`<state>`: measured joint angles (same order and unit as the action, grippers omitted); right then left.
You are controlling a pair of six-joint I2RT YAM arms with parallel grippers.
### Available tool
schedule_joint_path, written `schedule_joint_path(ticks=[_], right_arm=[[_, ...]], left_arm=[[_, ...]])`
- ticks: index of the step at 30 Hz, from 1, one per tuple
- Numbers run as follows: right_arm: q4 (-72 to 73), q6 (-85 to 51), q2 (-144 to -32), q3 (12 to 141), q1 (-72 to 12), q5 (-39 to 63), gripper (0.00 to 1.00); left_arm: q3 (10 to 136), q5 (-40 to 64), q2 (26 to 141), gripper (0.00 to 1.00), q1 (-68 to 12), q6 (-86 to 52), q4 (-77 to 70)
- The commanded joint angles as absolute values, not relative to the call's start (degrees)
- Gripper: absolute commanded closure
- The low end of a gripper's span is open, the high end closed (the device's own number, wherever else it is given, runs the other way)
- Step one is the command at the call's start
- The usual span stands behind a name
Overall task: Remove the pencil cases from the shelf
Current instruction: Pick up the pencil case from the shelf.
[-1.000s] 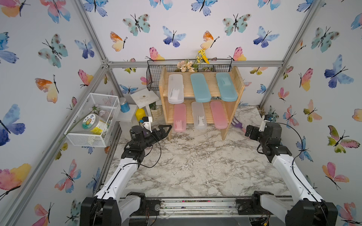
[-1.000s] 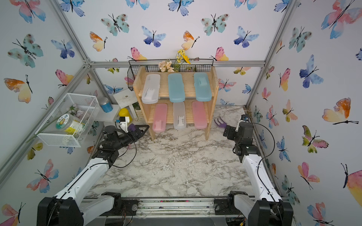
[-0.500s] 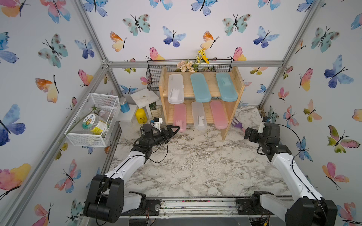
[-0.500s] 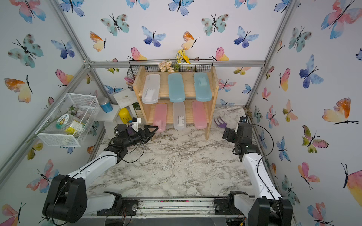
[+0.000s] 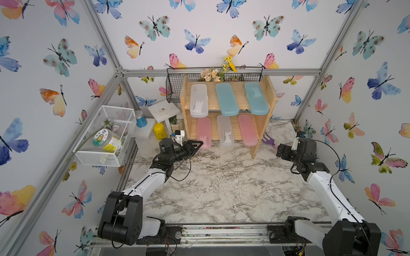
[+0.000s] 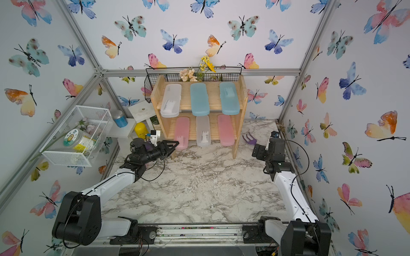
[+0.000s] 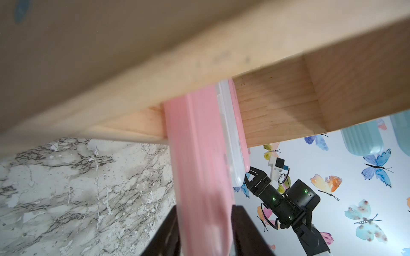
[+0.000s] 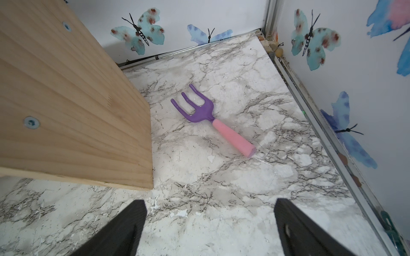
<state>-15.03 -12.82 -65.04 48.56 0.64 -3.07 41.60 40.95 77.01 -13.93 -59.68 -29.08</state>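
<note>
One pink pencil case (image 5: 204, 132) on the shelf (image 5: 263, 130) is clamped by the left gripper (image 5: 199, 144), while the fingers of the right gripper (image 8: 209, 202) are held apart.

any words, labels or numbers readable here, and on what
Nothing here can be read.
jar label: a cartoon face, print too small to read.
yellow bottle label: blurred.
lower clear case: small dark marks, too small to read.
</note>
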Motion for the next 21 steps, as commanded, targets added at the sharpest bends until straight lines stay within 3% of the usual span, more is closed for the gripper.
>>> schedule_joint_path(ticks=[1,4,12,17,21], right_arm=[[-16.60,-13.36,-65.02,51.04,0.26,-1.68,0.05],[-17.80,-13.10,-64.07,52.10,0.26,-1.16,0.05],[-21.46,-15.64,-57.32,52.64,0.01,6.87,0.06],[-22.33,-18.98,-51.52,48.79,-2.07,15.18,0.04],[-24.11,-20.99,-49.55,49.19,-8.45,14.79,0.02]], left_arm=[[40.98,42.71,77.27,0.72,-13.97,-59.01,-30.23],[39.97,42.08,75.96,0.82,-13.97,-58.24,-29.92],[34.12,33.89,63.72,0.86,-15.59,-46.80,-22.55],[29.00,22.49,50.17,0.87,-21.09,-39.63,-15.55],[24.96,9.58,37.58,0.90,-28.42,-35.54,-10.43]])
